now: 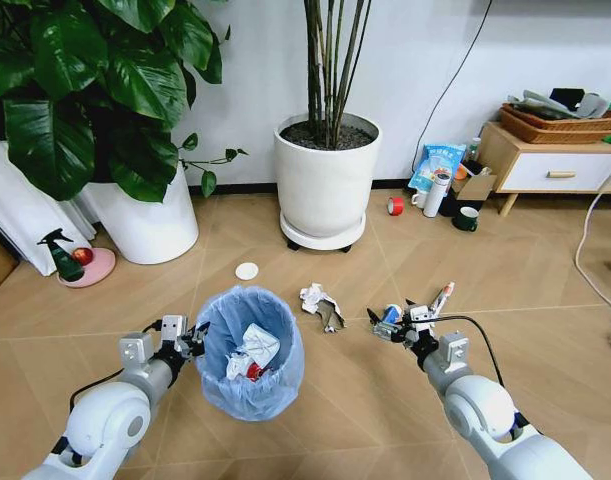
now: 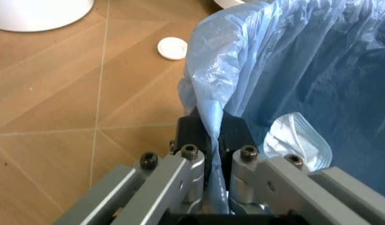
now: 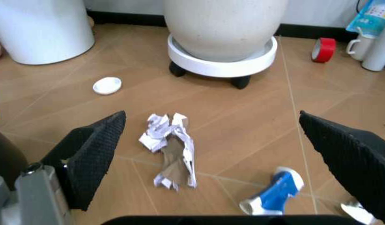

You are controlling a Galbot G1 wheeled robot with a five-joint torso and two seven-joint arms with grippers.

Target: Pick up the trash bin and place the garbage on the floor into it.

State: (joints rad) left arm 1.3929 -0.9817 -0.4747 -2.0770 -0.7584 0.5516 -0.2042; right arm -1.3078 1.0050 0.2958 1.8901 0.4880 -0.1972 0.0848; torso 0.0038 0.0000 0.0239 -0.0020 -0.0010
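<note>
The left gripper (image 1: 192, 340) holds the bin (image 1: 249, 352) at its rim, and its fingers (image 2: 196, 136) pinch the blue bag (image 2: 292, 70) there; inside the bin lie white paper (image 1: 257, 345) and something red. The right gripper (image 1: 397, 322) hangs above the floor (image 1: 335, 420) to the right of the bin, with its fingers (image 3: 92, 154) spread wide and nothing between them. On the floor, a crumpled paper (image 3: 170, 152) lies between the bin and the right gripper, a blue-white wrapper (image 3: 274, 192) lies just under that gripper, and a white lid (image 1: 247, 270) lies beyond the bin, toward the pot (image 1: 326, 180).
</note>
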